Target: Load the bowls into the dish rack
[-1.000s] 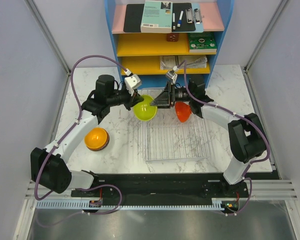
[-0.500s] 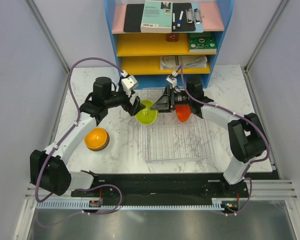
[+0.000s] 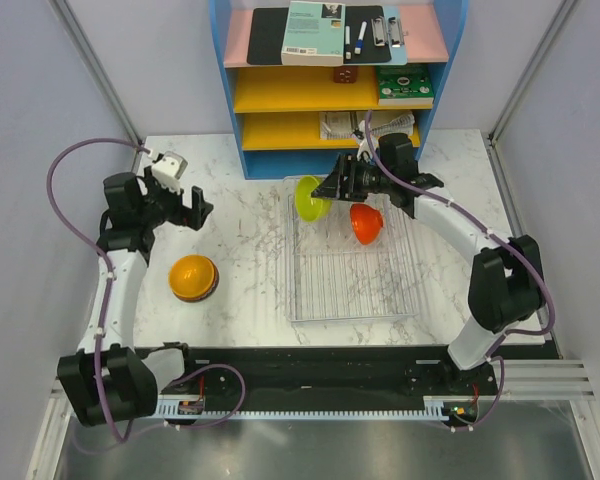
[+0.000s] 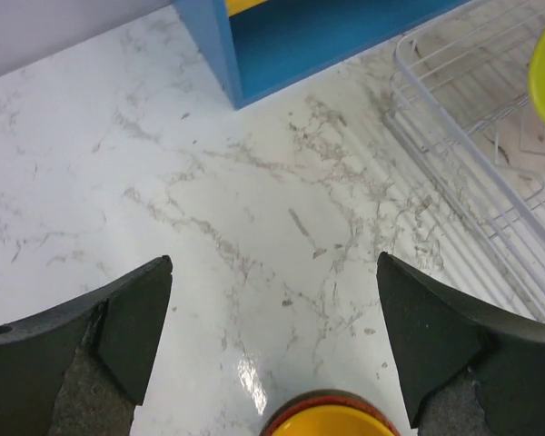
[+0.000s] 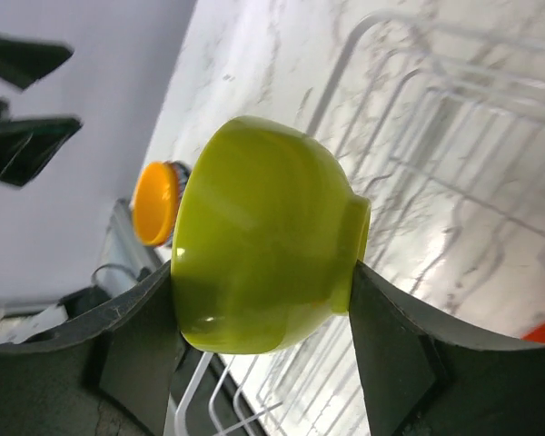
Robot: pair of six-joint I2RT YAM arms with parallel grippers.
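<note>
Three bowls are what I can pick out from here. The lime-green bowl is pinched in my right claw. In the right wrist view it lies tipped on its side between the two dark jaws, one against its wall near the rim and the other by its foot. From above, it hangs over the far left corner of the dish rack; I cannot tell whether it touches the wire. A red-orange bowl is inside the rack, just right of the green one and towards the far end.

My left claw is spread wide and holds nothing. It is out over the left side of the marble surface, well apart from the rack. Its wrist view looks down between the parted jaws at bare marble, with the rack's edge at the right. The orange bowl sits on the surface near that claw, on my side of it, with a darker rim showing beneath it. The blue-and-yellow shelf unit stands beyond the rack at the back
</note>
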